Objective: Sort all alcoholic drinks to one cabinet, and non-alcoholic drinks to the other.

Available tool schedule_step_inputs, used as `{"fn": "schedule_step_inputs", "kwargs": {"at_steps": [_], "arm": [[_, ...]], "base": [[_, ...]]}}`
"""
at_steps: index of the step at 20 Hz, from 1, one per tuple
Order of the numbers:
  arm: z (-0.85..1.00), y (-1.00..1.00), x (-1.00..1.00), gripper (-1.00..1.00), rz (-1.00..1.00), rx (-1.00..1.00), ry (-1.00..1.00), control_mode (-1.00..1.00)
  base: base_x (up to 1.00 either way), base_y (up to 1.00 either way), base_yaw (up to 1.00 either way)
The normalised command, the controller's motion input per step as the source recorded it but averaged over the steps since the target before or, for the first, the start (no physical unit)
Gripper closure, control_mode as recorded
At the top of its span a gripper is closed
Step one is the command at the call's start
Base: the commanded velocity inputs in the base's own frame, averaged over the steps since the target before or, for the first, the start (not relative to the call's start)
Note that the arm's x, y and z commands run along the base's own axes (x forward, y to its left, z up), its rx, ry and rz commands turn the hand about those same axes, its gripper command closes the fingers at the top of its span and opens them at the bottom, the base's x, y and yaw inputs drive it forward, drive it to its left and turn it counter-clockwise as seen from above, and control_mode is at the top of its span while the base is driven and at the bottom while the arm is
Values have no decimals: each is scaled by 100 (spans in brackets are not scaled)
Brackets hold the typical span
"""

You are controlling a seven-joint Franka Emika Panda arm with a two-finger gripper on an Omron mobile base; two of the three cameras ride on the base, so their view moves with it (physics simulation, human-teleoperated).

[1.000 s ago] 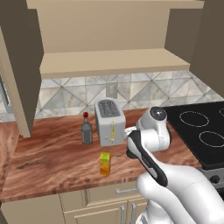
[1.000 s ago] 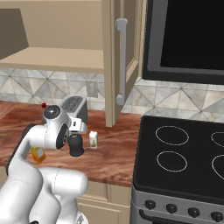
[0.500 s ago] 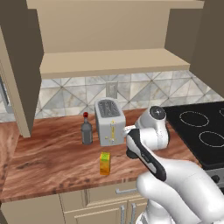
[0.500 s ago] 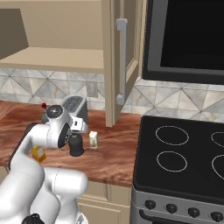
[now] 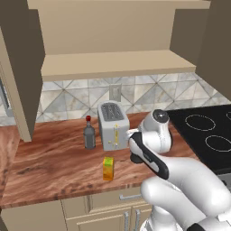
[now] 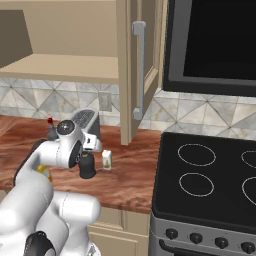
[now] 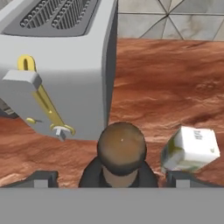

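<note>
My gripper (image 7: 111,179) is open and hangs just above the squat black bottle (image 7: 121,148), one fingertip (image 7: 41,178) on each side of its brown-capped neck, touching nothing. In the right base view the hand (image 6: 93,145) sits over that bottle (image 6: 87,169). The small white-cream carton (image 7: 190,148) stands just right of it (image 6: 106,160). Left of the toaster stands the slim grey bottle (image 5: 89,135) with a red cap. The orange-yellow carton (image 5: 108,168) is near the counter's front. Above is the wider cabinet (image 5: 117,63), open, with one pale shelf. The other cabinet is out of view.
A grey toaster (image 5: 113,126) stands close behind the black bottle, its lever side (image 7: 43,105) facing the hand. An open cabinet door with a grey bar handle (image 6: 138,70) hangs at the right. A black stovetop (image 6: 205,175) adjoins the wooden counter (image 5: 49,162).
The hand has eased slightly closer over the black bottle, jaws still wide. The bottles, cartons and toaster have not moved.
</note>
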Motion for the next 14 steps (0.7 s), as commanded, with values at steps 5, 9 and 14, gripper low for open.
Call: {"fn": "schedule_step_inputs", "kwargs": {"at_steps": [5, 9, 14], "arm": [[-21, 0, 7, 100, 0, 0, 2, -100], [-18, 0, 0, 100, 0, 0, 0, -100], [-4, 0, 0, 100, 0, 0, 0, -100]], "base": [[0, 0, 0], [0, 0, 0], [0, 0, 0]]}}
